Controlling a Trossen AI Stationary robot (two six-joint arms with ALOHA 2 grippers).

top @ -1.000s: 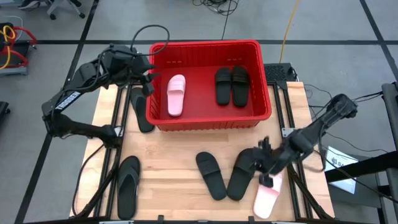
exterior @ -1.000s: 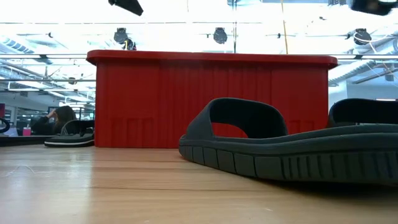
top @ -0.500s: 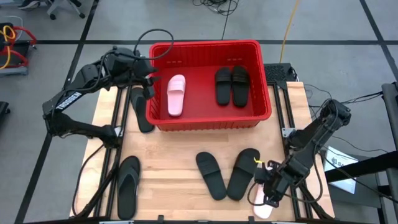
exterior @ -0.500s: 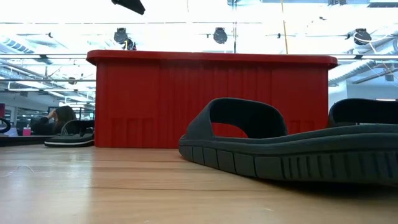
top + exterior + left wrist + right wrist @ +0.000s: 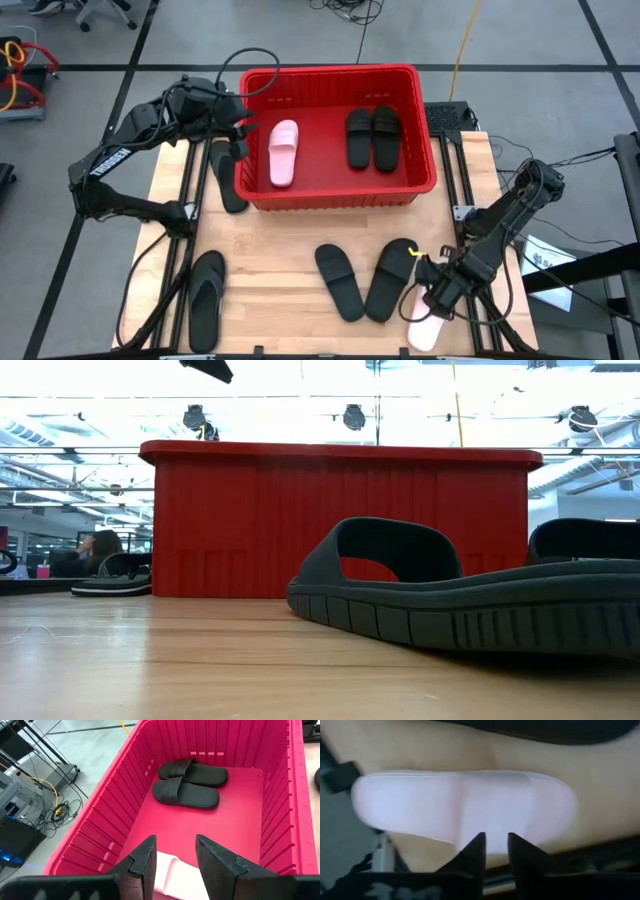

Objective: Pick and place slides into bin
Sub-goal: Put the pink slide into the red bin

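From above, the red bin (image 5: 338, 135) holds a pink slide (image 5: 283, 152) and a pair of black slides (image 5: 372, 137). The left gripper (image 5: 238, 127) hovers at the bin's left rim. The right gripper (image 5: 428, 296) sits over a pale slide (image 5: 425, 328) well in front of the bin.

At table level, a black slide (image 5: 440, 595) lies before the bin.

The left wrist shows its fingers (image 5: 145, 861) spread, holding nothing.

The right wrist shows a narrow gap between its fingers (image 5: 475, 851) at the pale slide's strap; they do not grip it.

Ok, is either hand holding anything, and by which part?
Left hand, above the bin: nothing. Right hand is at the strap of the pink slide; it does not grip it.
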